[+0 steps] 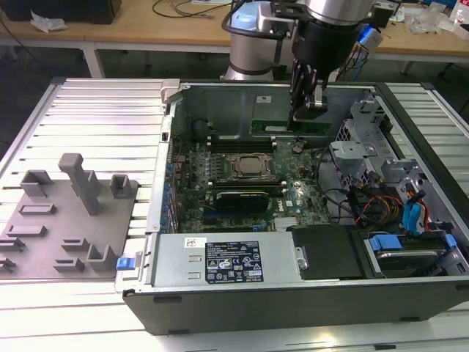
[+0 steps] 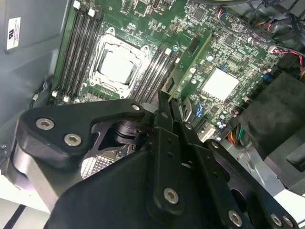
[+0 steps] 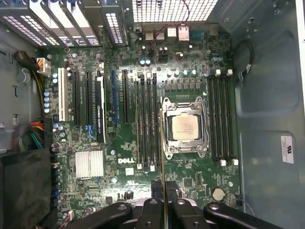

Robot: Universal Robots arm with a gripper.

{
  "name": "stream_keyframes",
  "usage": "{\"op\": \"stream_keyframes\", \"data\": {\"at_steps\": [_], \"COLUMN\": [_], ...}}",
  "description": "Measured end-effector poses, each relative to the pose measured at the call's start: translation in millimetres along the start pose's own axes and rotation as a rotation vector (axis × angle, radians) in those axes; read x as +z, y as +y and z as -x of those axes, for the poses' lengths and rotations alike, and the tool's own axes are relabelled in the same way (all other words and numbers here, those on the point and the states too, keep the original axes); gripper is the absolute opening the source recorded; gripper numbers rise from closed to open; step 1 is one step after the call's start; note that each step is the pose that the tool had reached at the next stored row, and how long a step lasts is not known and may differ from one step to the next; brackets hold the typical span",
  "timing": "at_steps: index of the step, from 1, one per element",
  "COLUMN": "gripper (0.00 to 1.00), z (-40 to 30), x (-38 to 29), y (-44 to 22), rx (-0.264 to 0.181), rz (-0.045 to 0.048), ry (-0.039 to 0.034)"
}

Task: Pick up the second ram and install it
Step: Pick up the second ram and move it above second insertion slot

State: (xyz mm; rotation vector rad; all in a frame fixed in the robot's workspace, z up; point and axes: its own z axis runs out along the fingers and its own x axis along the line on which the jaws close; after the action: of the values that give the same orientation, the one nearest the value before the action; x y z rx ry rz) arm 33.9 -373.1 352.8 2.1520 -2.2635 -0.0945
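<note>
Currently hand (image 1: 308, 110) clenched on the ram stick (image 1: 289, 126), held edge-on above the motherboard (image 3: 124, 143), just beside the processor socket (image 3: 185, 128). Slot rails (image 3: 147, 119) flank the socket. Risks: stick tilted against slot, or notch misaligned, so pressing down could jam or bend the stick; closed end clips could block seating.

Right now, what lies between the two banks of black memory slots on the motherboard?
The processor socket sits between one slot bank and the other, seen in the first wrist view.
</note>
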Motion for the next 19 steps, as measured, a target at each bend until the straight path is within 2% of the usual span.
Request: {"op": "stream_keyframes", "data": {"at_steps": [6,11,13,14,19], "gripper": [0.13,0.13,0.13,0.13,0.13], "z": [-0.3,-0.5,-0.6,-0.7,-0.9], "x": [10.0,15.6,19.3,23.3,29.3], "y": [-0.6,-0.9,-1.1,-1.3,-1.3], "rx": [0.0,0.0,0.0,0.0,0.0], "rz": [0.0,0.0,0.0,0.0,0.0], "ry": [0.0,0.0,0.0,0.0001,0.0003]}}
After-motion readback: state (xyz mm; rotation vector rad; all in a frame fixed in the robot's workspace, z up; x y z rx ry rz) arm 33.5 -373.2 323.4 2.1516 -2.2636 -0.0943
